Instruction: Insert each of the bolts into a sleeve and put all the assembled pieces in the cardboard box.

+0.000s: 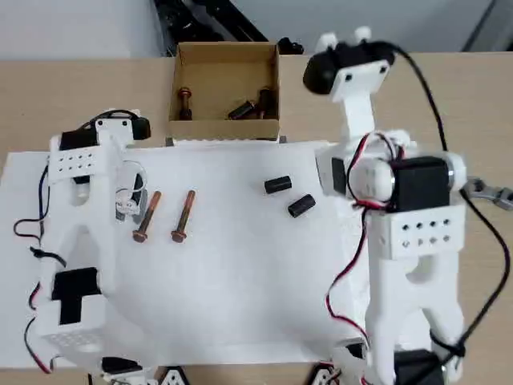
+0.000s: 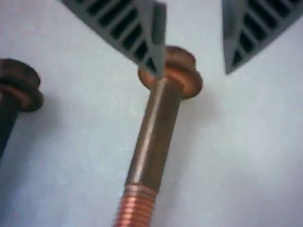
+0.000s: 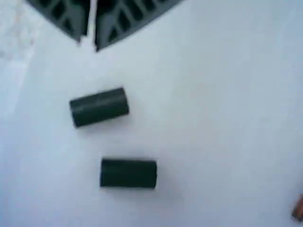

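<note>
On the white sheet before the cardboard box (assembled pieces lie inside), the left gripper hangs spread wide over one bolt, a second bolt alongside, while the right gripper, pinched closed and empty, sits near two black sleeves.

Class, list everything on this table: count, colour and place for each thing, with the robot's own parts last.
cardboard box: one, brown, beyond the sheet's far edge
assembled pieces: seemingly three, copper and black, inside the box
bolts: two, copper, side by side on the sheet
sleeves: two, black, loose on the sheet
sheet: one, white, on the table
table: one, light wood, under everything
left gripper: one, grey fingers open, over a bolt's head
right gripper: one, grey fingers shut, above the sheet near the sleeves
</note>
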You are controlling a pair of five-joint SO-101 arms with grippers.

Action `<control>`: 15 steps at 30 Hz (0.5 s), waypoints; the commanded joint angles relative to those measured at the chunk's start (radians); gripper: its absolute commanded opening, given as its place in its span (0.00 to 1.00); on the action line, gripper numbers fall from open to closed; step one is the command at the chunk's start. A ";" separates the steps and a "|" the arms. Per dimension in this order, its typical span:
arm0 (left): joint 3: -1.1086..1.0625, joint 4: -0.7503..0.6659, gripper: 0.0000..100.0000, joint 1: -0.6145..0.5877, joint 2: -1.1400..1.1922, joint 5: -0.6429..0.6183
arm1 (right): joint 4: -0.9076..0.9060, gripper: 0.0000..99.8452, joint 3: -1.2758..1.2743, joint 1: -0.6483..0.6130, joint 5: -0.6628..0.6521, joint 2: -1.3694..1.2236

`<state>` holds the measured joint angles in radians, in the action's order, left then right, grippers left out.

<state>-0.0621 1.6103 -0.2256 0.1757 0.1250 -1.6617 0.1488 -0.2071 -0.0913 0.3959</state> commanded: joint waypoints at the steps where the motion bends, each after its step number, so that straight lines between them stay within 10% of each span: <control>1: 0.044 0.029 0.08 0.021 -0.003 0.002 | -0.002 0.00 -0.098 0.008 -0.008 0.079; 15: 0.047 0.023 0.11 0.061 0.005 0.005 | 0.041 0.00 -0.552 0.004 -0.009 0.380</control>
<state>-0.0560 1.6441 -0.1703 0.1849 0.1250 -1.6402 -0.3728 -0.2071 -0.0913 0.7027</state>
